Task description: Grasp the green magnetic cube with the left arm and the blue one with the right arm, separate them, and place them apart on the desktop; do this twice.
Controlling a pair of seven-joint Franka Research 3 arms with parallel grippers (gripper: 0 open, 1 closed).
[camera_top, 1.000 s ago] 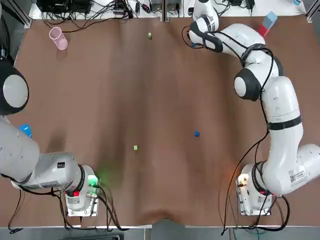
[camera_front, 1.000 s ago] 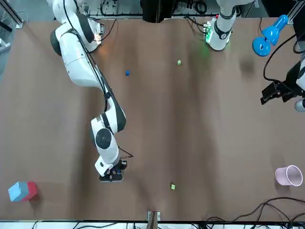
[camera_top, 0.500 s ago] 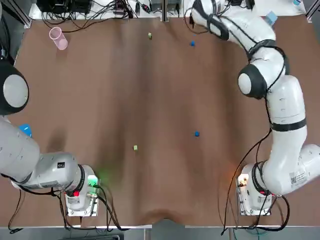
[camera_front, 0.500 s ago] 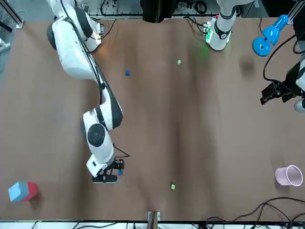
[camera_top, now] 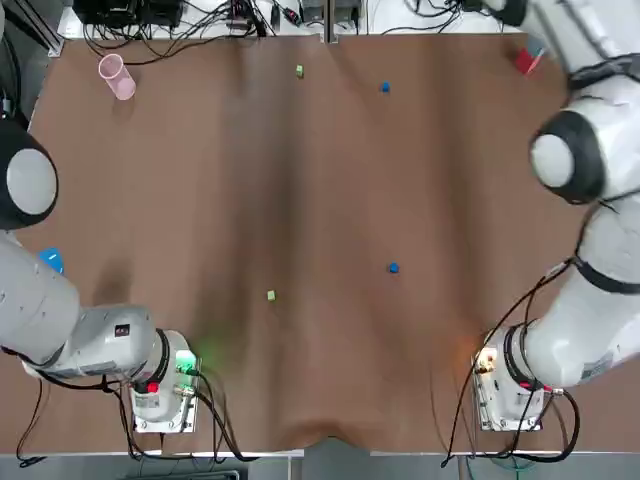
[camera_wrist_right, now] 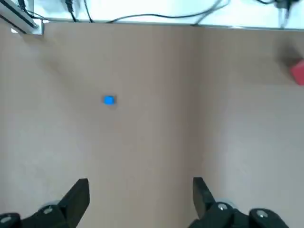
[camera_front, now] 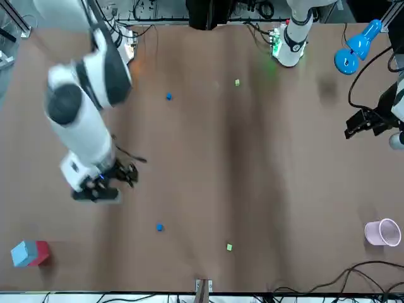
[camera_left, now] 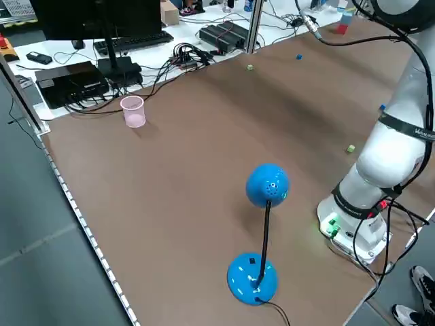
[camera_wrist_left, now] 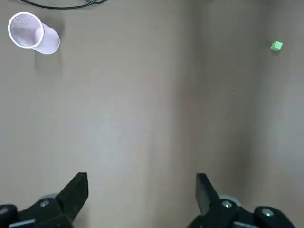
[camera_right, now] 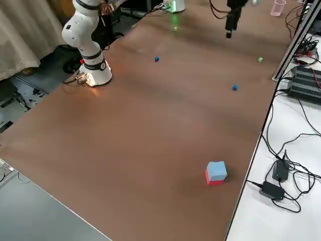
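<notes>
Start at your left: the left gripper (camera_wrist_left: pixel 141 190) hangs high over the left side of the table (camera_top: pixel 200 180), jaws spread wide with nothing between them. In its wrist view you can see the pink cup (camera_wrist_left: pixel 32 33) standing upright near the far left corner. A blue lamp (camera_left: pixel 266 187) stands at the table's left edge, beside that arm.

Moving in, you've got two green cubes. The far green cube (camera_top: pixel 299 71) sits close to the table's far edge, and the near green cube (camera_top: pixel 271 296) rests nearer the robot, left of centre. Both lie on the bare desktop, touching nothing.

Next across come the blues. The far blue cube (camera_top: pixel 385 88) lies to the right of the far green one, well clear of it. The near blue cube (camera_top: pixel 393 268) lies right of the near green one, also well apart. All four cubes are loose on the table, with no gripper on any of them.

Over on your right, the right gripper (camera_wrist_right: pixel 140 194) is raised above the far right part of the table. Its jaws are wide apart and empty, and the far blue cube shows below in its wrist view. A red-and-blue block (camera_right: pixel 216 172) sits near the far right corner.
</notes>
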